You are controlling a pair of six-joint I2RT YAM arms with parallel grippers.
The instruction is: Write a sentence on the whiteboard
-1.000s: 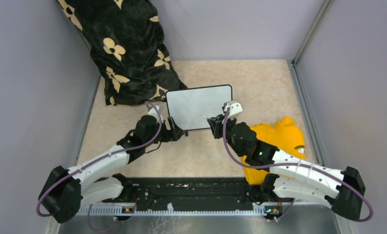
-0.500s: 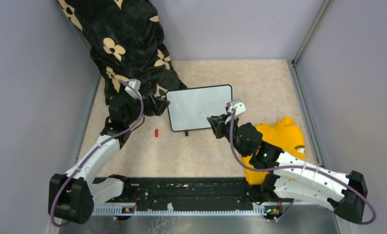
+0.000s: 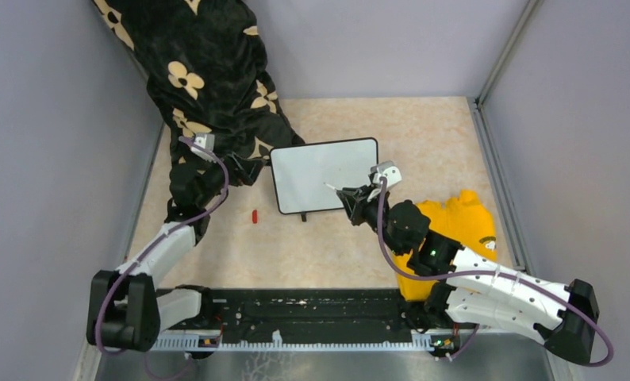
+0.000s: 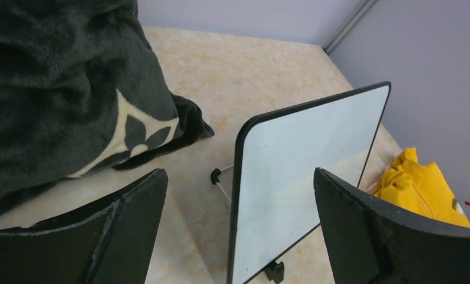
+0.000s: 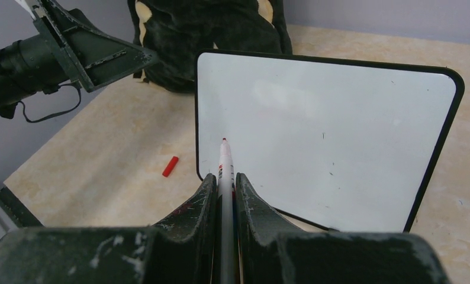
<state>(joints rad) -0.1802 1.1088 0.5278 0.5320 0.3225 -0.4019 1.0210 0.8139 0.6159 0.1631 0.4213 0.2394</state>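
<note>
Since a second ago the left claw has left the board's near-left corner and now hangs at the board's 9 o'clock, against the blanket. Its jaws are spread wide and hold nothing. A red cap, not visible a second ago, lies on the table at the board's 8 o'clock. The right arm has shifted only a little.

The board stands mid-table, propped on its feet and leaning back. Its face is bare apart from a few tiny specks, with no red stroke on it, so the sentence appears to be all still to write. The uncapping looks done.

The right claw, at the board's 5 o'clock, is clamped on the marker. The marker's red tip points at the board's face. Whether the tip touches the face I cannot tell. A yellow cloth lies beyond the right claw at the board's 4 o'clock.
</note>
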